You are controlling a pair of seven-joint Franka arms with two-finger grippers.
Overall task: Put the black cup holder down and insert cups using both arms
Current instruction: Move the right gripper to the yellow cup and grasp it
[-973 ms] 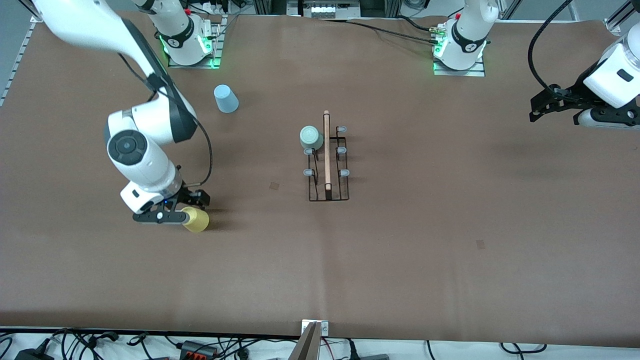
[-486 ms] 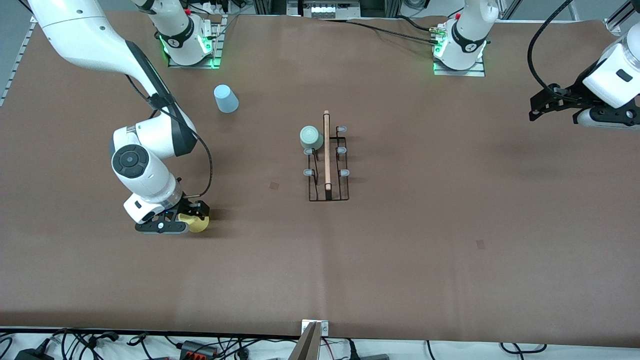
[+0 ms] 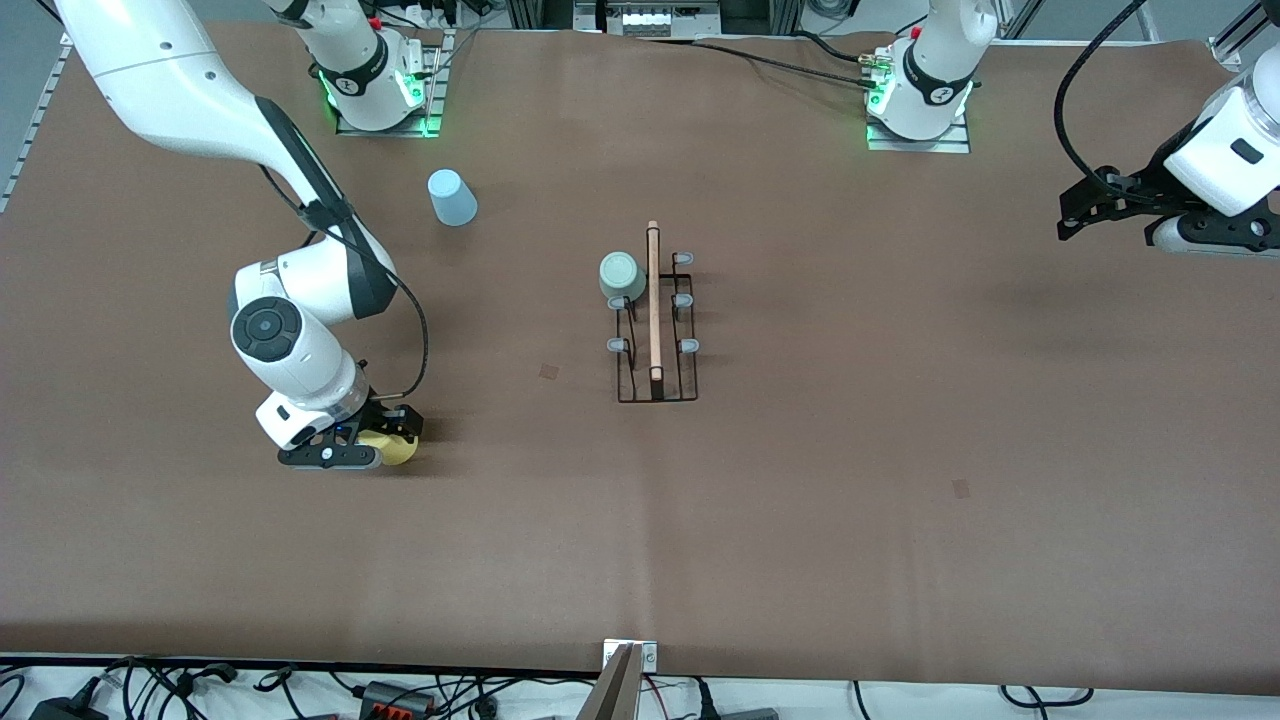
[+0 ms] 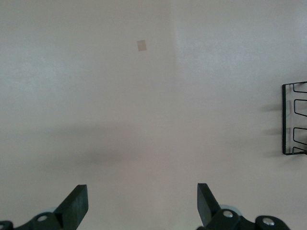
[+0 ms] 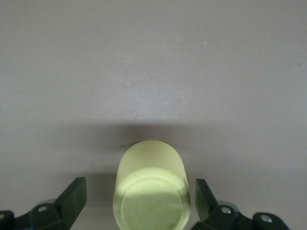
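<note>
The black cup holder stands at mid-table, its wooden rod on top. The grey-green cup sits upside down on one of its pegs at the end farther from the front camera. The yellow cup stands upside down on the table toward the right arm's end. My right gripper is low around it, open, a finger on each side with gaps; the right wrist view shows the cup between the fingers. The light blue cup stands near the right arm's base. My left gripper waits open and empty, high over the left arm's end.
A corner of the holder shows in the left wrist view. Small tape marks lie on the brown table cover. Cables lie along the table's near edge.
My right gripper has come lower and moved slightly toward the cup, so the yellow cup now sits deeper between its fingers. The left arm has not moved.
</note>
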